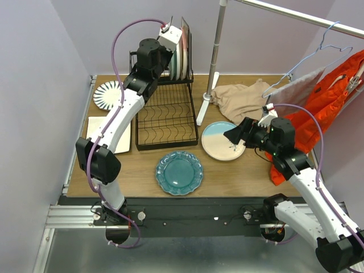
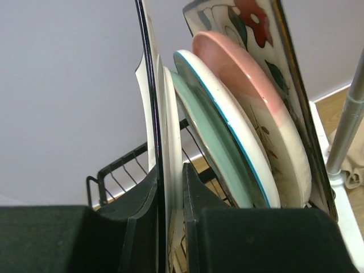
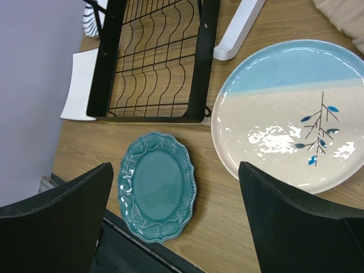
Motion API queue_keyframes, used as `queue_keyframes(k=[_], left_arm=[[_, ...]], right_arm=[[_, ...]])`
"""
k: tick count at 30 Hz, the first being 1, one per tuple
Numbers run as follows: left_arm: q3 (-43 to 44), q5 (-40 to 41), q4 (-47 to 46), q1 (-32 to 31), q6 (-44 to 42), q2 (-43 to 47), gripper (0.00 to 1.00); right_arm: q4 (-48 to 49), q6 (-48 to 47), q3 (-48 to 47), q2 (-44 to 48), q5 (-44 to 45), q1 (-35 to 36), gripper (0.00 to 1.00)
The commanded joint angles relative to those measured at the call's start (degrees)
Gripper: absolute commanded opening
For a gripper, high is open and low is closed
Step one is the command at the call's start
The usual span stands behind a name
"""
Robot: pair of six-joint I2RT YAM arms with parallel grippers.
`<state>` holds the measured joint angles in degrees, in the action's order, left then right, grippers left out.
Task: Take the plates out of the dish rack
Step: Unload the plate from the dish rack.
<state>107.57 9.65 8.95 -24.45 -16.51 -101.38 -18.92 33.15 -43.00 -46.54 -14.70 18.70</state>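
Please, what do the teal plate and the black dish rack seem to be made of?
Teal plate: probably glazed ceramic, going by the glossy highlights on its embossed, scalloped rim.
Dish rack: likely coated metal wire, since the rods are thin, black and matte, some bent in waves.

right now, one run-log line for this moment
left hand: shut on white plate in dish rack | right hand: open, empty | on table: teal plate, cream-blue plate, striped plate | racked: pink plate, square floral plate
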Motion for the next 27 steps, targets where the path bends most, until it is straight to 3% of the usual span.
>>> queue_keyframes(k=[1,14,27], left_arm=[[-1.7,4.2,-18.0,-3.5,-11.9,8.9,0.00],[-6.2,7.3,-21.2,-6.0,-15.8,14.6,0.00],[-7.8,25.0,-11.3,-6.5,-12.8,20.3,0.00]], right_arm=[[1.4,0.6,-0.1,0.2,0.5,0.0,0.99],[1.4,1.5,0.6,0.1,-0.6,0.0,0.99],[1.3,3.1,0.9,1.4,-2.5,-0.1,0.98]])
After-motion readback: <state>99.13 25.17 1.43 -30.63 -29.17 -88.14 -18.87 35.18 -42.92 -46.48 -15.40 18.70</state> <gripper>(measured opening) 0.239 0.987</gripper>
